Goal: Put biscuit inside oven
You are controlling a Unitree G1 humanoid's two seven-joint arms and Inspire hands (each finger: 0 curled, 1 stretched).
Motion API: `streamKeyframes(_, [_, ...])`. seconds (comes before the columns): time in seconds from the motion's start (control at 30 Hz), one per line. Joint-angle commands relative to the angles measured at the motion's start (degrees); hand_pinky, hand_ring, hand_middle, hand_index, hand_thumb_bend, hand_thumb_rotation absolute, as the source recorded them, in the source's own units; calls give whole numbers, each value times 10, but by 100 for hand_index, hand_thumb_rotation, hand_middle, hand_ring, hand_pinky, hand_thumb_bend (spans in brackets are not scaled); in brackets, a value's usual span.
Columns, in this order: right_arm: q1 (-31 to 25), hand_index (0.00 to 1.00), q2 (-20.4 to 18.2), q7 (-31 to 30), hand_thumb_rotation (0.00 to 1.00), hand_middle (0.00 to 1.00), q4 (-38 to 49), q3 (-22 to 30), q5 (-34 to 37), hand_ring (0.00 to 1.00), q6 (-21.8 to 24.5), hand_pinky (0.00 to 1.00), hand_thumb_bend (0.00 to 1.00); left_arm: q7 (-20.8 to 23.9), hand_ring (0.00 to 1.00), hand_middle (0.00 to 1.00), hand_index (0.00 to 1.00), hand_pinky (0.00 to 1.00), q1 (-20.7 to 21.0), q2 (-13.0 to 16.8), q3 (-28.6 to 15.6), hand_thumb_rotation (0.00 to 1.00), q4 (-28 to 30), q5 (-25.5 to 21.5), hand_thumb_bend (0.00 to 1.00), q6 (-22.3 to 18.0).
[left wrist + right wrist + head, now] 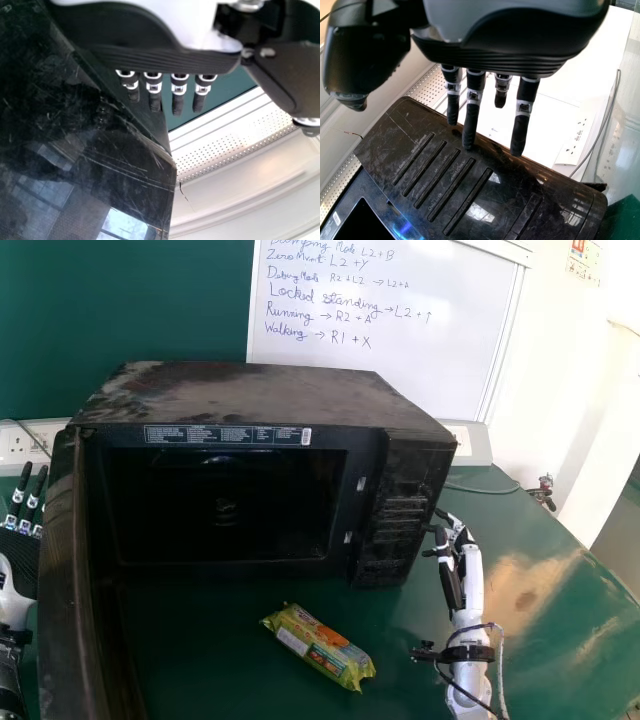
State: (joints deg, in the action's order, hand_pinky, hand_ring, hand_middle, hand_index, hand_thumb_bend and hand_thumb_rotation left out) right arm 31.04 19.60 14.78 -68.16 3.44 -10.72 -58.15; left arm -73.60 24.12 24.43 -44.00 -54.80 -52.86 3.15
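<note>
In the head view, your oven (265,395) has its door (72,570) open, and the biscuit pack (320,645) lies flat on the surface (540,590), in front of the oven. So your step now looks like picking up the pack. Your left robot hand (15,590) is past the oven's door, on the outer side, and your right robot hand (470,585) is beside the oven's button end. In the left wrist view, your left robot hand is wide, with straight fingers by the door, holding nothing. In the right wrist view, your right robot hand is wide too, empty, its fingers straight near the oven's buttons; you can't tell if they touch. Next, you should bring the right one round in front of the oven, grab the pack, lift it and slide it in, without bumping the door.
</note>
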Motion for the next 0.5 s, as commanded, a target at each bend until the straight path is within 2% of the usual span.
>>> streamKeyframes(0.0, [-37,84,-33,0,78,68,-19,-4,1,53,1,46,87,0,2,78,100,0,-29,-30,-5,73,-27,2,8,13])
streamKeyframes(0.2, [-37,83,-36,-2,79,68,-19,1,5,53,-8,46,88,7,7,79,100,0,-30,-32,-6,76,-25,3,8,6])
streamKeyframes(0.3, [-39,83,-38,11,79,68,-18,2,1,52,-22,45,88,7,1,79,100,0,-31,-31,-5,75,-24,2,9,11])
streamKeyframes(0.37, [-41,83,-39,20,78,68,-18,2,-4,51,-33,44,89,12,9,76,100,0,-33,-32,-6,71,-20,0,11,16])
streamKeyframes(0.47, [-42,83,-38,34,78,68,-20,0,-11,51,-49,43,93,11,12,76,100,0,-35,-34,-7,70,-17,0,11,17])
